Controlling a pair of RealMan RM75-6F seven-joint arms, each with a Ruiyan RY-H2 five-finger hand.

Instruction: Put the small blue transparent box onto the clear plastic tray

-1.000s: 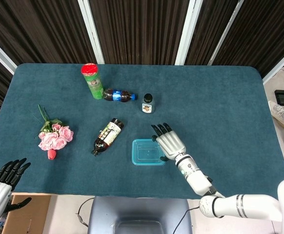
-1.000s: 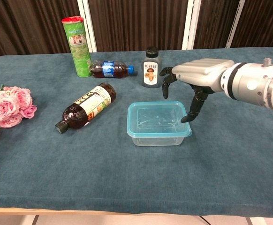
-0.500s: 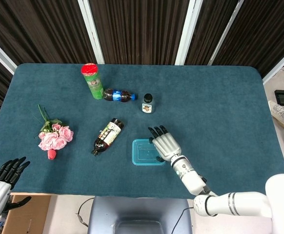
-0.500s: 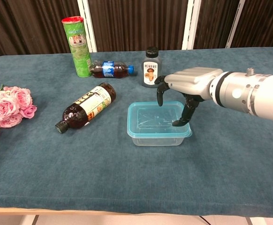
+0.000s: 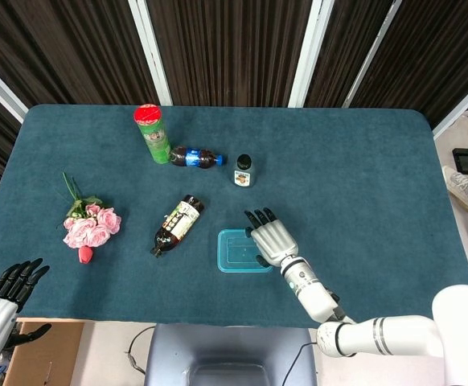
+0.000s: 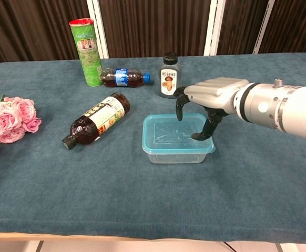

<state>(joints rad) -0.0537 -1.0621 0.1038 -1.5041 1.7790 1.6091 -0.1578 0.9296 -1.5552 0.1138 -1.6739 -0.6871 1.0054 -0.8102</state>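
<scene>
Blue transparent box (image 6: 178,138) sitting centre of surface (image 6: 258,173), near lying bottle (image 6: 96,119). Right hand (image 6: 208,98) hovering over right rim, fingers spread, grasping nothing. Advising straddling rim before pinching. Tray unseen.

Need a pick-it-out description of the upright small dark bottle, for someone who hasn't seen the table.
Start at the tall green canister with a red lid at the teal table's far side. Past the lying blue-labelled cola bottle stands the small dark bottle with black cap: the only bottle upright.

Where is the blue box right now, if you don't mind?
In both views the blue box sits front-centre on the table, under the right hand, right of the lying brown bottle.
</scene>
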